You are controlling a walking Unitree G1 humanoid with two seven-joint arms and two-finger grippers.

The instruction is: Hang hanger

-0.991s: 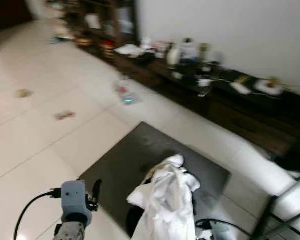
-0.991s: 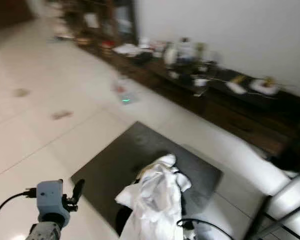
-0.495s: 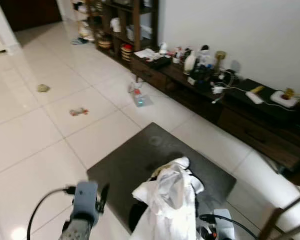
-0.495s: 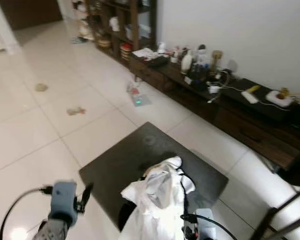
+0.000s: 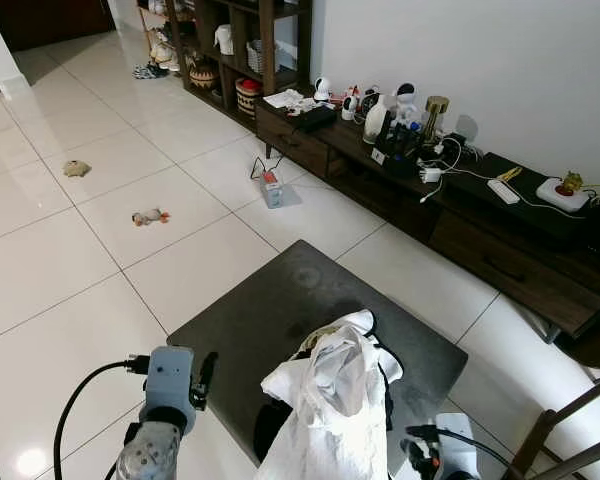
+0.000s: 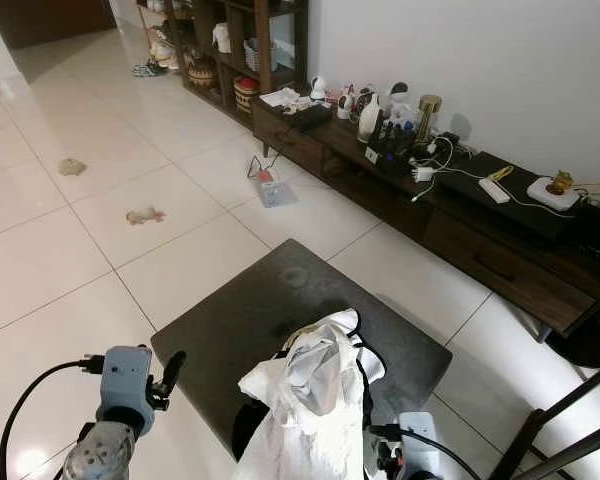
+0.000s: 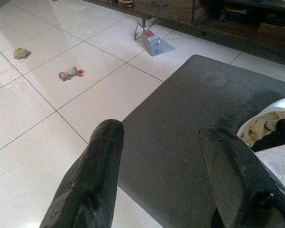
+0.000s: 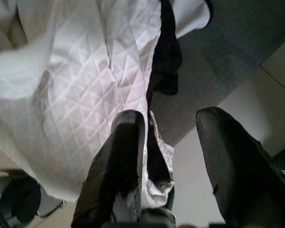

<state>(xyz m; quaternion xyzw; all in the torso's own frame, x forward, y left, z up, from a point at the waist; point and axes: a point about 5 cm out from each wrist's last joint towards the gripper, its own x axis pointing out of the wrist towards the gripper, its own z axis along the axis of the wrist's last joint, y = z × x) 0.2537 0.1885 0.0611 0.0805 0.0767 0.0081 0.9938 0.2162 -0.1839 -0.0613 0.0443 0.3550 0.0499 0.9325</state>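
A white garment (image 5: 330, 410) with a quilted diamond pattern and black trim lies heaped on a dark grey table top. Around the table the floor tiles (image 5: 70, 260) are glossy cream-white, and beyond it stands a dark brown cabinet (image 5: 480, 250) against a white wall (image 5: 480, 70).

A home living room: white tiled floor (image 5: 70, 270), dark table (image 5: 280, 320), low cluttered media console (image 5: 450, 210), open shelving (image 5: 250, 40)

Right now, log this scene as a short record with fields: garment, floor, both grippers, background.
garment: white quilted garment bunched in front of the robot, between its two arms
floor: pale tiles under a dark grey table
left gripper: open, empty, pointing over the table's edge
right gripper: open, fingers beside the garment's hem, gripping nothing
background: low dark cabinet along the wall, small toy on the tiles
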